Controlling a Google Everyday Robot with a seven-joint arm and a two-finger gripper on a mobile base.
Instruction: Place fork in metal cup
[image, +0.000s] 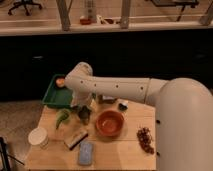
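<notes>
Robot arm (120, 90): white, reaches from the big body at right across the table (120, 156) to an elbow at left, then bends down.

Containers, largest first:
- Green tray (50, 98) at the table's far left corner. Holds one small orange item (60, 81) at its back end. The near right part of the tray is covered by the arm.
- Orange-brown bowl (110, 123), mid-table, upright. Its inside shows only its own colour.
- White round tub (37, 136), near left edge, lid on, contents hidden.
- Metal cup (84, 116): small, dark grey, on the table between a green object (62, 118) and the bowl, just left of the bowl. Contents cannot be made out.

Gripper (82, 106): hangs directly over the metal cup, close above it. Whether the claw is wide, narrow or holding something cannot be told, as it merges with the dark cup below. The fork cannot be picked out.

Loose items: blue oblong (86, 153) at the near edge, brown-and-dark block (75, 138) just behind it, dark red cluster (146, 139) just left of the robot body, small dark item (122, 105) under the arm, kind unclear.
</notes>
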